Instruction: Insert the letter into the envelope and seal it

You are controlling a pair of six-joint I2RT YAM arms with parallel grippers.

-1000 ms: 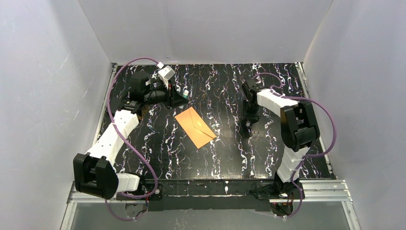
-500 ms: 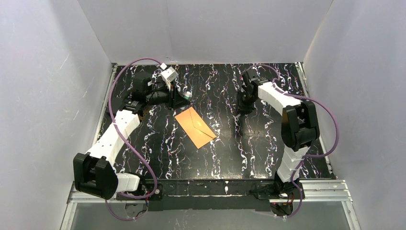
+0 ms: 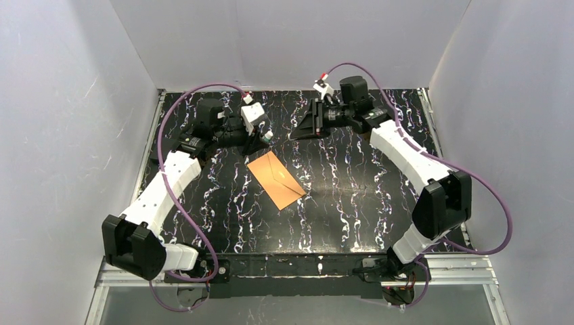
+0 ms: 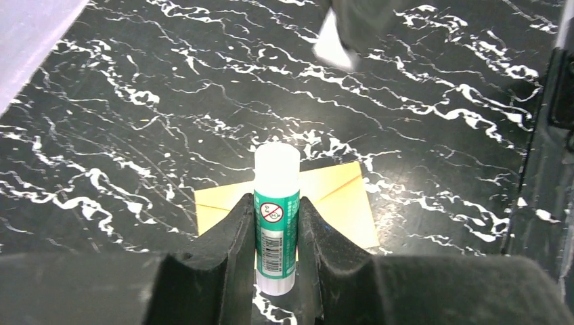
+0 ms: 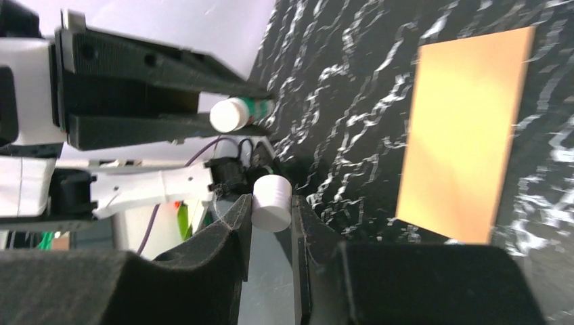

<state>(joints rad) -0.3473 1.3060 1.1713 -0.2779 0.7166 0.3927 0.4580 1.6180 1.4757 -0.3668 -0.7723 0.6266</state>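
The orange-brown envelope (image 3: 276, 179) lies flat at mid-table, flap side up, and also shows in the wrist views (image 4: 345, 203) (image 5: 467, 135). The letter is hidden. Just behind the envelope's far corner, my left gripper (image 3: 265, 137) (image 4: 276, 200) is shut on a green-and-white glue stick (image 4: 276, 210) (image 5: 237, 114). My right gripper (image 3: 296, 134) (image 5: 271, 203) faces it from the right, held above the table, and is shut on a small white cap (image 5: 271, 202).
The black marbled table (image 3: 352, 203) is boxed in by white walls (image 3: 81, 101) on the left, back and right. Both arms' purple cables (image 3: 399, 81) loop over the back of the table.
My right arm has lifted off the table at mid-right and swung to the back centre, turning to face the left gripper. The left gripper with the glue stick has turned slightly in place.
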